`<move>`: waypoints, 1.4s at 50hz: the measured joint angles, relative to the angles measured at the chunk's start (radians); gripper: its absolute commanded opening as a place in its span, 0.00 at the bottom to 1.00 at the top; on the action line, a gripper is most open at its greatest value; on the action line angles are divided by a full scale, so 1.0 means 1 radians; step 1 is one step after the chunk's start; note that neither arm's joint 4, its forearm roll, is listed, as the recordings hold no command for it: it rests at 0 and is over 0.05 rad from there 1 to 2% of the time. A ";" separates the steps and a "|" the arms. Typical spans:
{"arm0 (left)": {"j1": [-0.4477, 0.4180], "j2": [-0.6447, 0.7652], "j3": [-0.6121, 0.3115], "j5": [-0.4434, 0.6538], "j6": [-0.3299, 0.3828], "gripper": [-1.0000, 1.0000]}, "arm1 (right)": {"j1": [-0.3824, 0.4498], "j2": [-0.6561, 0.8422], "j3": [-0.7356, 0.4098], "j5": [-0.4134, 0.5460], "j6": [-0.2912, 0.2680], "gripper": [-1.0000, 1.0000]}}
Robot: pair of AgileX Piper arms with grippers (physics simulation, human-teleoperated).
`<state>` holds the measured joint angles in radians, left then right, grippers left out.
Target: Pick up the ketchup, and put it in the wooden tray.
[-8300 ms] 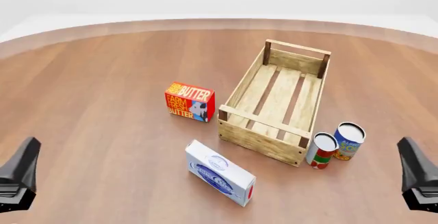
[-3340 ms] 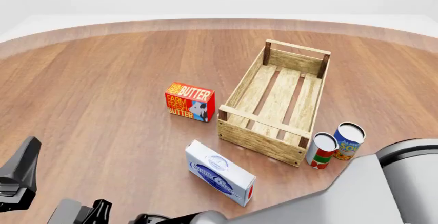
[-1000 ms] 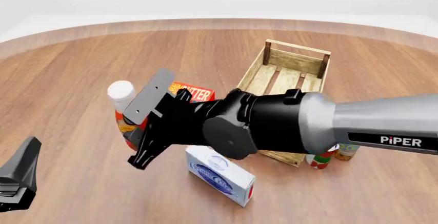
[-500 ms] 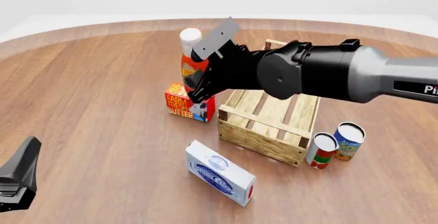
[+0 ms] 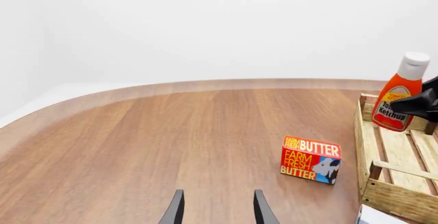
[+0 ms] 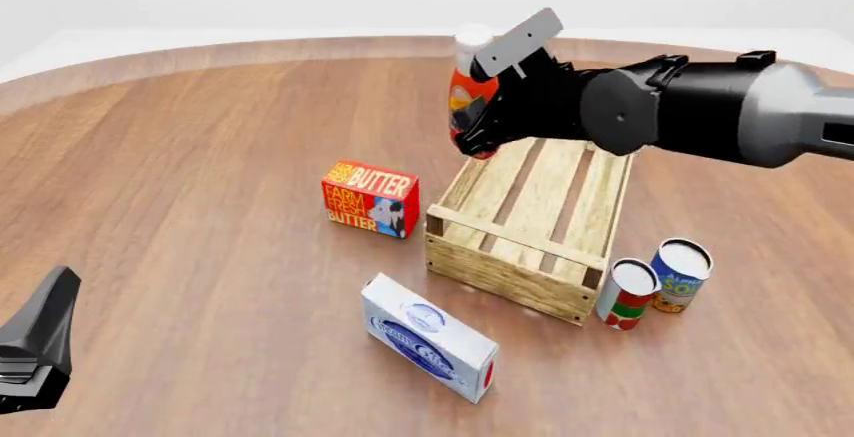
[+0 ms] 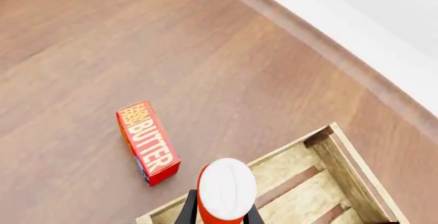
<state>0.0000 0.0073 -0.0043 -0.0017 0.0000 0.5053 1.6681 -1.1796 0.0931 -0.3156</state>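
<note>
The ketchup (image 6: 463,97) is a red-orange bottle with a white cap, held in the air and tilted slightly. My right gripper (image 6: 491,92) is shut on its body. The bottle hangs over the far left part of the wooden tray (image 6: 541,197), apart from its slats. In the left wrist view the ketchup (image 5: 400,95) sits above the wooden tray (image 5: 383,157). From the right wrist view I look down on the ketchup cap (image 7: 226,188), with the wooden tray (image 7: 321,178) below. My left gripper (image 5: 217,211) is open and empty, low at the near left (image 6: 34,352).
A red butter box (image 6: 370,198) stands left of the tray. A white and blue box (image 6: 430,337) lies in front of it. A red-and-green can (image 6: 626,294) and a blue can (image 6: 679,275) stand at the tray's near right corner.
The right arm has carried the ketchup rightward and farther away, from above the butter box to over the tray's left side. The left gripper has not moved.
</note>
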 measured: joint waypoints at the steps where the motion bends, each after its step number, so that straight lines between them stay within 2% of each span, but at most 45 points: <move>1: 0.000 0.000 0.000 0.000 0.000 1.00 | -0.009 0.000 0.004 -0.003 -0.001 0.00; 15: 0.000 0.000 0.000 0.000 0.000 1.00 | -0.127 0.019 0.055 -0.068 -0.002 0.00; 31: 0.000 0.000 0.000 0.000 0.000 1.00 | -0.216 0.099 0.093 -0.164 0.012 0.00; 48: 0.000 0.000 0.000 0.000 0.000 1.00 | -0.254 0.218 0.093 -0.246 0.028 0.00; 70: 0.000 0.000 0.000 0.000 0.000 1.00 | -0.251 0.307 0.087 -0.297 0.049 0.00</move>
<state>0.0000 0.0073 -0.0043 -0.0017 0.0000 0.2546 1.9754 -1.0926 -0.2037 -0.2664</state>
